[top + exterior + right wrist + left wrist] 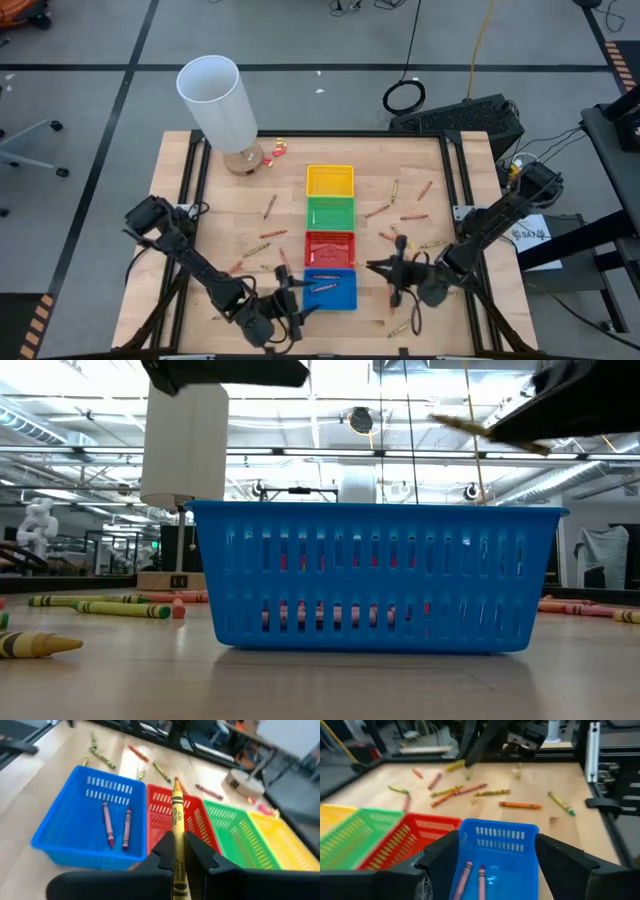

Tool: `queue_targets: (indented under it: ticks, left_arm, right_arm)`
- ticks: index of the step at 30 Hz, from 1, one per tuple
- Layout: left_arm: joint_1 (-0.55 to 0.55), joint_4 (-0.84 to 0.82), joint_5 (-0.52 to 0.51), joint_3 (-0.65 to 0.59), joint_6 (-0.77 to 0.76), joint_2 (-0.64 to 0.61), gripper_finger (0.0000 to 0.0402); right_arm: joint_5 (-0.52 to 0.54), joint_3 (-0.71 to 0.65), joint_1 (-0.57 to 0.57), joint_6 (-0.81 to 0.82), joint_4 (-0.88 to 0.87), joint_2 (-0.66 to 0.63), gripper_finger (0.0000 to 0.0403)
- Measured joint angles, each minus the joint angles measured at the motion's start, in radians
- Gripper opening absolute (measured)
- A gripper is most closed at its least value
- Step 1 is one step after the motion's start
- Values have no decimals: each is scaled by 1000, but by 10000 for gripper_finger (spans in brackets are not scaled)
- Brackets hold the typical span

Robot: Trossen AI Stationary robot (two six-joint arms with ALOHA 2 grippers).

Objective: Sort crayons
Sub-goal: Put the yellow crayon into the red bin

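From above, four trays stand in a column at the table's centre: yellow tray [329,180] farthest back, then green tray [330,213], red tray [330,247], and blue tray [331,289] nearest the front. The left gripper [291,307] hangs just left of the blue tray, and the right gripper [385,268] sits just right of it. Loose crayons [413,216] lie scattered on both sides of the column.

At table height, the blue tray fills the middle, with both arms above it and crayons lying flat on the wood either side.

From the left wrist, the jaws stand wide and empty over the blue tray, which holds two reddish crayons [471,880].

From the right wrist, the jaws are closed on a yellow crayon [177,827]. Its long axis runs straight out ahead of the fingers toward the red tray. The yellow tray lies farthest from the blue one, so this arm probably carries it along the column.
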Motion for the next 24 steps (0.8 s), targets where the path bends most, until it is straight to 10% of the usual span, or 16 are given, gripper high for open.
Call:
queue_targets:
  ticks: [15,24]
  left_arm:
    - [-15,-52,-64,-1,214,-119,263]
    - [-54,-391,-110,-32,-50,-187,262]
  right_arm:
    - [-351,0,-316,16,204,0,4]
    - [-445,0,-421,89,217,0,4]
